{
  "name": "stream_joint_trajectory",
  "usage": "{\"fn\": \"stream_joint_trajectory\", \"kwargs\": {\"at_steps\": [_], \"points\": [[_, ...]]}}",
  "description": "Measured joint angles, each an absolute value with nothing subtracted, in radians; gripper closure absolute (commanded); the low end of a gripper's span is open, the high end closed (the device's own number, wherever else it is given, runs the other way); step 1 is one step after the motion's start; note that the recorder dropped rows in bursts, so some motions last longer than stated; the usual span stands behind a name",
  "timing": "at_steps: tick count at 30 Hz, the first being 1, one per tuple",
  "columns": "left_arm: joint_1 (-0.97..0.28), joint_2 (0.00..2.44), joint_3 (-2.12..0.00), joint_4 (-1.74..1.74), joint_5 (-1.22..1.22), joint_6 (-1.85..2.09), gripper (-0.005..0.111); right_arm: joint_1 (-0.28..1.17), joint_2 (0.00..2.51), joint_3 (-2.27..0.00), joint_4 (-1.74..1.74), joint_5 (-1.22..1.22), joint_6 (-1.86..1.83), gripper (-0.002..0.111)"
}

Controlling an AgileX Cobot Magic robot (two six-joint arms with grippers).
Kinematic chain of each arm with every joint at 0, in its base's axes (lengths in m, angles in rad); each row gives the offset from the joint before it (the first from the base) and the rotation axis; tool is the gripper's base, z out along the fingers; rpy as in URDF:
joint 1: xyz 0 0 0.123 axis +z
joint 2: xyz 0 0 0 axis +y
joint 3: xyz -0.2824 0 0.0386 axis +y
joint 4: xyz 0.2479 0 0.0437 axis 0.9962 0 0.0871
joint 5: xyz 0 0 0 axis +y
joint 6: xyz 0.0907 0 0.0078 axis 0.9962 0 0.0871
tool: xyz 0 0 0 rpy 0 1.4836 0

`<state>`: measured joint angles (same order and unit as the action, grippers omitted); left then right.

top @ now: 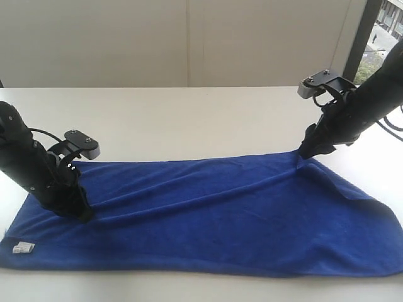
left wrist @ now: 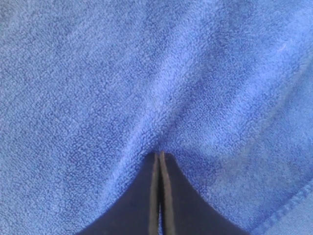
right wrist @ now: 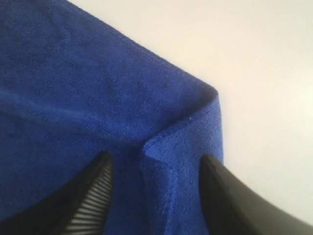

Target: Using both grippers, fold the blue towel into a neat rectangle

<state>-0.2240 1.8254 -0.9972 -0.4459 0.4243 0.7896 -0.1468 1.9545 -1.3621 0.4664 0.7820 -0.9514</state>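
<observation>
The blue towel (top: 220,214) lies spread on the desk (top: 189,113) across the lower half of the exterior frame. A lengthwise fold appears to be laid down, so the step in hand looks like a grasp. At upper right, the right end effector (top: 303,154) stands part open astride a doubled corner, gripping nothing. At left, the left end effector (top: 82,212) is closed tight, tips on the cloth; whether it pinches any cannot be told. The next move likely calls for lowering the right end effector and closing it on the corner.
</observation>
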Motion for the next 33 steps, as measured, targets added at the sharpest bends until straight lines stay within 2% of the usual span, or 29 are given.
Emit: {"fn": "stream_joint_trajectory", "kwargs": {"at_steps": [9,23,27,33], "points": [[-0.224,1.825,-0.997,-0.448,0.424,0.79,0.107,-0.147,2.006,-1.362,0.45,0.809,-0.942,0.058],[-0.224,1.825,-0.997,-0.449,0.424,0.79,0.107,-0.147,2.041,-1.362,0.45,0.835,-0.932,0.073],[-0.224,1.825,-0.997,-0.449,0.424,0.79,0.107,-0.147,2.041,-1.362,0.45,0.83,-0.932,0.072],[-0.224,1.825,-0.997,-0.449,0.424,0.79,0.107,-0.147,2.041,-1.362,0.45,0.774,-0.908,0.06]]}}
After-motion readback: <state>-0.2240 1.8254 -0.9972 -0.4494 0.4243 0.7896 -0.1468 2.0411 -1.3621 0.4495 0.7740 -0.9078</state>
